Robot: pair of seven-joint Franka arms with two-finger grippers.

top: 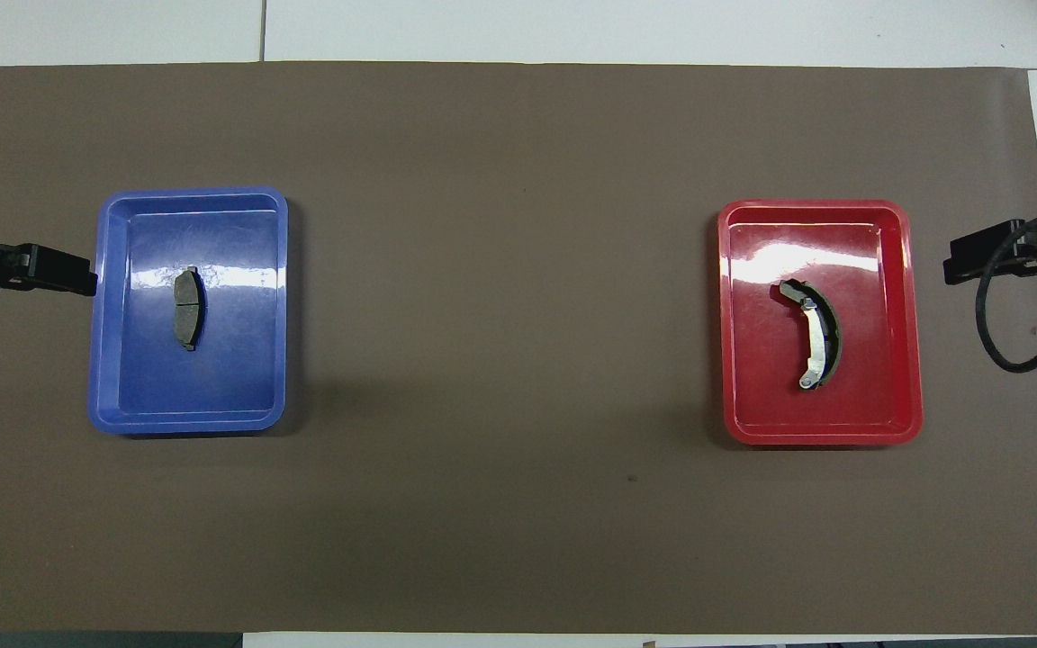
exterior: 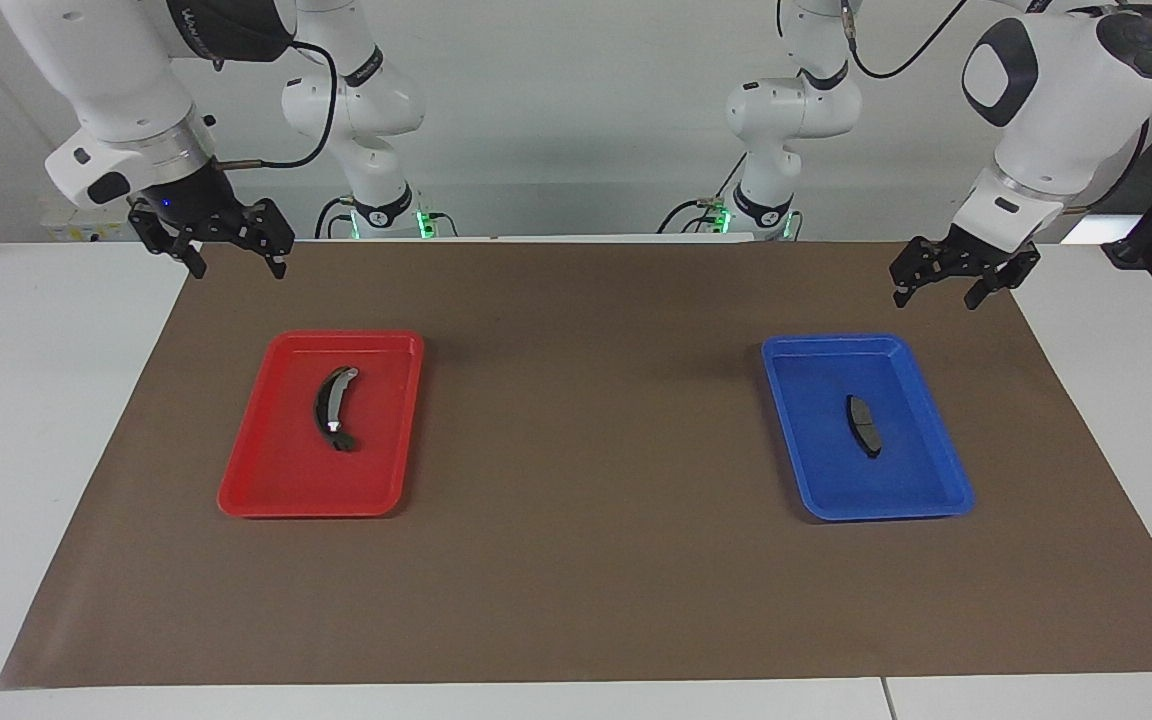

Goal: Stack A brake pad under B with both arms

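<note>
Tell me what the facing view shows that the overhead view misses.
Facing view only: both arms' bases and bodies, and the left gripper and right gripper hanging with jaws open above the brown mat's edge nearest the robots. Overhead only: the short dark pad's centre groove. Both: that pad in the blue plastic tray, the long crescent piece with a silver strip in the red plastic tray.

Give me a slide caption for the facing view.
Both open grippers, left and right, hang raised; short pad in blue tray, long curved shoe in red tray.

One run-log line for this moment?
left gripper open, raised | right gripper open, raised | small pad in blue tray | crescent piece in red tray | unstacked
</note>
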